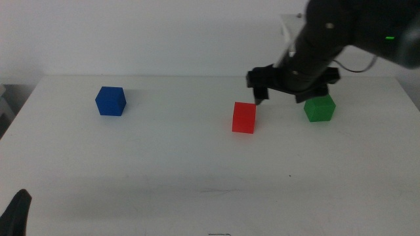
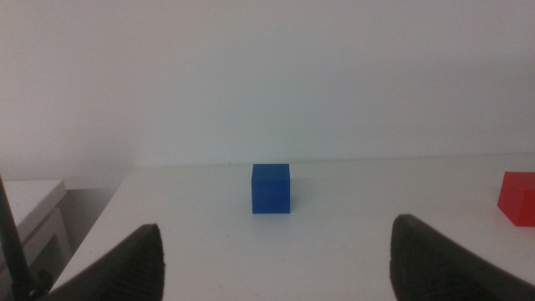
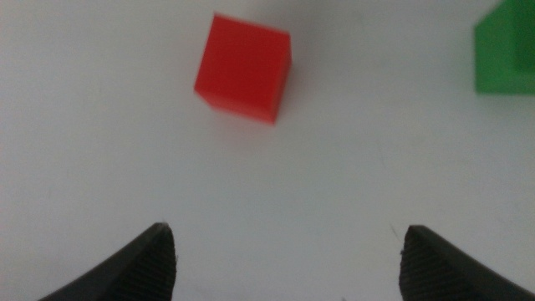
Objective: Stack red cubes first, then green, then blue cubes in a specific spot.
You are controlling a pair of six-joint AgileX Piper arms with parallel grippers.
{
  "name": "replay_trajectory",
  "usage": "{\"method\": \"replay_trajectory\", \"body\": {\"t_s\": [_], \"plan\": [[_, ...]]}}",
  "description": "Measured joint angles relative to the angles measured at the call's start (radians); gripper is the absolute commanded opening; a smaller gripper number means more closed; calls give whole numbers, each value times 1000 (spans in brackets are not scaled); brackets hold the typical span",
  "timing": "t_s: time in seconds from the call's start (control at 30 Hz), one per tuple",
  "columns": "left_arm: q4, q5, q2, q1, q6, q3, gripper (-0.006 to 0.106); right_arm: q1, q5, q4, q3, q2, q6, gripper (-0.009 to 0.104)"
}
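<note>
- Across the middle view lies a plain white table (image 1: pixel 197 170), smooth and matte, with a small dark outline at the bottom edge and a few faint marks on it; three small solid cubes sit on it, well apart from one another.
- At centre, slightly right, the red cube (image 1: pixel 243 117) rests flat on the tabletop; its faces are plain and matte, its edges crisp — the right wrist view shows it (image 3: pixel 243 67) turned a little, corner-on, with bare table around it.
- At the right of the frame the green cube (image 1: pixel 319 108) stands just under the dark arm; only a slice of it (image 3: pixel 506 50) shows at the edge of the right wrist view.
- In the left part of the frame the blue cube (image 1: pixel 110 101) sits alone, square and deep in colour; the left wrist view has it (image 2: pixel 271 188) straight ahead, far beyond the jaws.
- The right gripper (image 1: pixel 283 88) — black, blocky — hangs above the table between the red and green cubes; its jaws are spread wide and hold nothing.
- The left gripper (image 1: pixel 16 213) waits at the lower left corner; its jaws too stand wide apart, empty.
</note>
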Motion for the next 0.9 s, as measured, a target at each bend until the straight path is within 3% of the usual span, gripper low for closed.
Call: {"method": "replay_trajectory", "body": {"t_s": [0.47, 0.8, 0.9], "plan": [[0, 0, 0, 0, 0, 0, 91, 0, 21, 12, -314, 339, 85, 75], [0, 0, 0, 0, 0, 0, 91, 0, -50, -50, -381, 478, 171, 74], [0, 0, 0, 0, 0, 0, 91, 0, -74, -50, -381, 503, 191, 68]]}}
